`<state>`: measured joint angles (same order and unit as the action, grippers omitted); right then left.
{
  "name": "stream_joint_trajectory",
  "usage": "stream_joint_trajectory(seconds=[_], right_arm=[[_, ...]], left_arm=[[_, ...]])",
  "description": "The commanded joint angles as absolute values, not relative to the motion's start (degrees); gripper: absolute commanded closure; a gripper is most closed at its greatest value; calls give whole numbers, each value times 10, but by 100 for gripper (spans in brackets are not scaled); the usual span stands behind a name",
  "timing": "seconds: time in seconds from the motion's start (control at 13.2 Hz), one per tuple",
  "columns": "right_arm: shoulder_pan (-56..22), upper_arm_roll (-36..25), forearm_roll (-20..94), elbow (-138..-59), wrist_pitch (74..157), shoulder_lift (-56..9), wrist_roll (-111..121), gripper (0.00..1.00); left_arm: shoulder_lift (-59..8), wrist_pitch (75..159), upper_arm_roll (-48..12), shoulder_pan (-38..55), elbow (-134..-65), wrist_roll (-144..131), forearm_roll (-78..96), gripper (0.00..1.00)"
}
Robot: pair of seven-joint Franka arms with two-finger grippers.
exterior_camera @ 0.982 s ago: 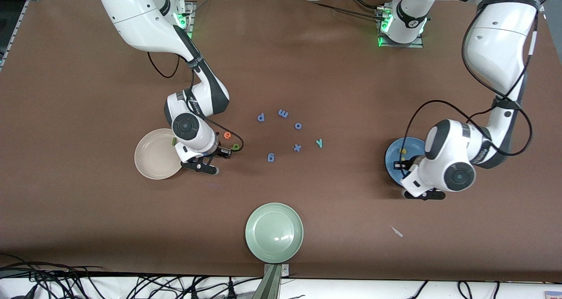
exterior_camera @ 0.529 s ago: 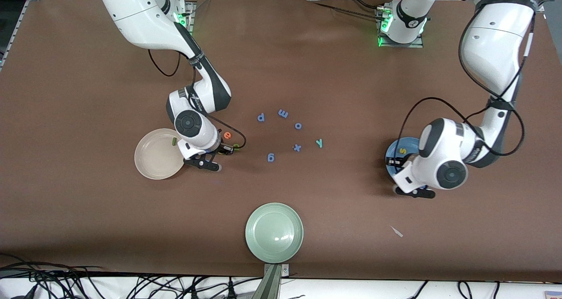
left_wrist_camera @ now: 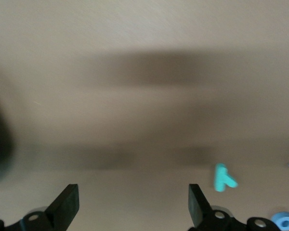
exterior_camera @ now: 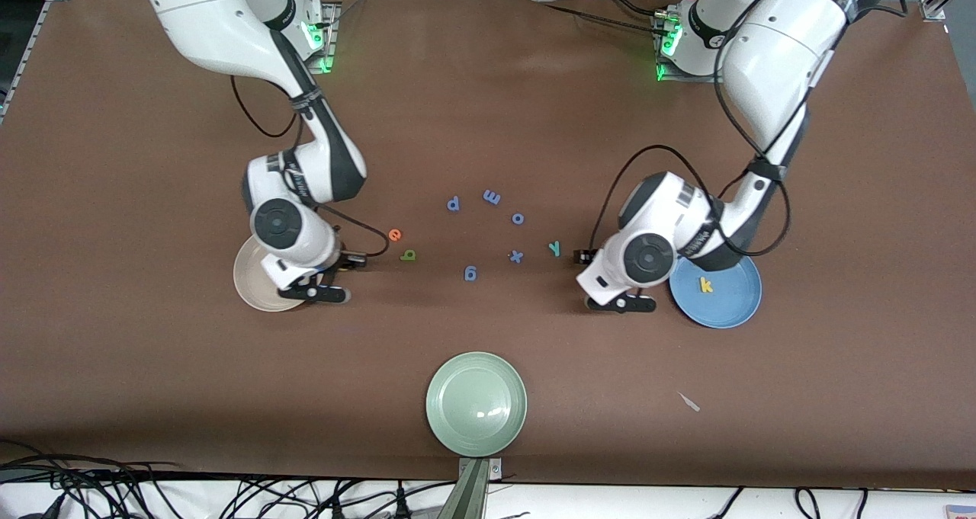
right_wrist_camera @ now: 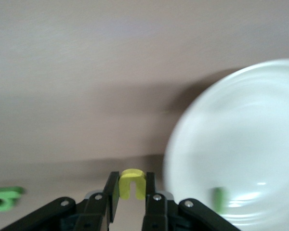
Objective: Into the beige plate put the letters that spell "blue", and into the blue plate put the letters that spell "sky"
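Note:
My right gripper is shut on the yellow "u", just off the rim of the beige plate. A dark green "l" lies in that plate. The orange "e" and olive "b" lie on the table beside it. My left gripper is open and empty, low over the table next to the teal "y". The blue plate holds a yellow "k"; the left arm hides part of it.
Blue letters p, m, o, x and g lie mid-table. A pale green plate sits near the front edge, and a small white scrap lies toward the left arm's end.
The left gripper opened, left the "k" in the blue plate and swung toward the "y". The right gripper closed on the "u" and moved toward the beige plate.

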<state>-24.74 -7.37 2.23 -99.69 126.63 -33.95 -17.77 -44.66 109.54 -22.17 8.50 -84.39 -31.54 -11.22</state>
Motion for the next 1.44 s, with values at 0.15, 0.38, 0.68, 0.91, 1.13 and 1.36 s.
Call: stream_joint_trajectory(seconds=[0.15,0.38,0.68,0.91,1.13,1.36], right_arm=[[-244,-139,32,-1018,1228,-317,-33,84],[-243,-140,58,-1022,1227,-318,-39,36],[-249,-114,62,-1018,1223,-316,-117,29],[-249,-44,62,-1018,1224,-308,-251,29],[-251,9,62,-1022,1237,-308,-358,29],[-252,32,61,-1057,1281,-305,-401,29]], left_arm=[[-457,1192,-221,139,-877,-424,-115,0],[-460,1261,-221,139,-924,-431,-115,3],[-460,1264,-220,141,-926,-440,-119,30],[-460,1264,-221,137,-926,-432,-124,67],[-459,1262,-221,136,-931,-432,-123,85],[-454,1257,-221,131,-930,-432,-123,96]])
